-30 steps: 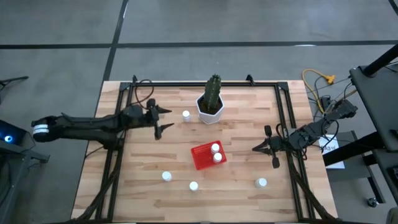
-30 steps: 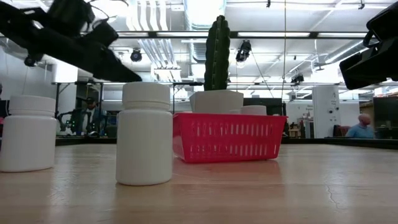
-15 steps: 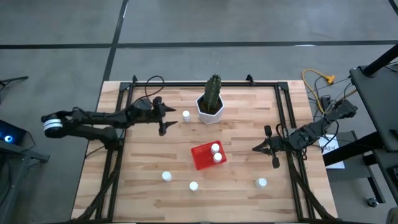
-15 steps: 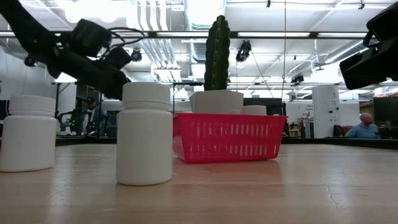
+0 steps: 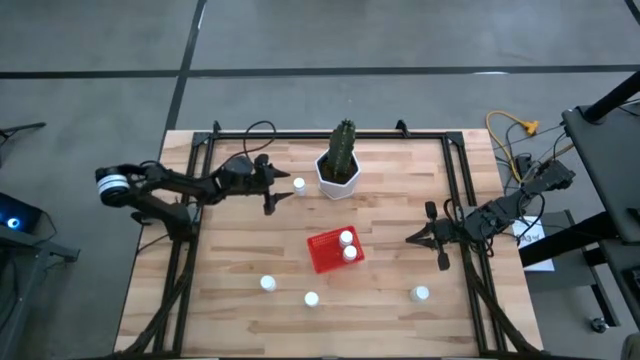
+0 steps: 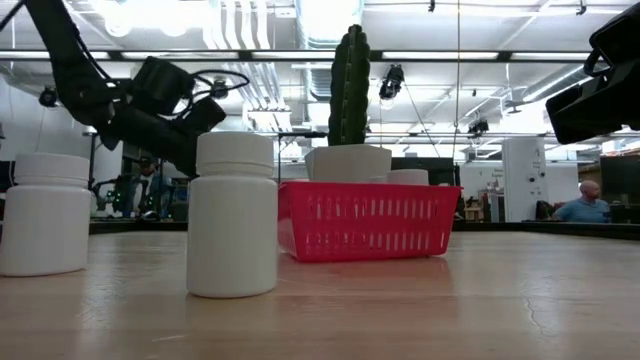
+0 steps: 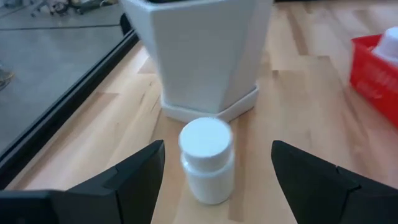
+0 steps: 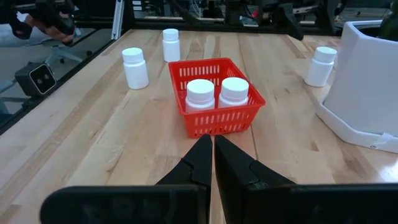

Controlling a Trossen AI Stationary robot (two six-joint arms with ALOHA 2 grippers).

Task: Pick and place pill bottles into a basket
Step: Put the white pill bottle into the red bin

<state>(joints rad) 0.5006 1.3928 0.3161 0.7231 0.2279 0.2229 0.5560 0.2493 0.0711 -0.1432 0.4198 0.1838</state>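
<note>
Left end effector spread wide, empty, just short of a pill bottle beside the white cactus pot. Right end effector shut, empty, at the worktop's right edge. Red basket mid-worktop holds two bottles; three others stand loose nearer the front.

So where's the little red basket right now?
In the high view, the small red plastic basket sits mid-table, just in front of the white hexagonal cactus pot, holding two white pill bottles.
</note>
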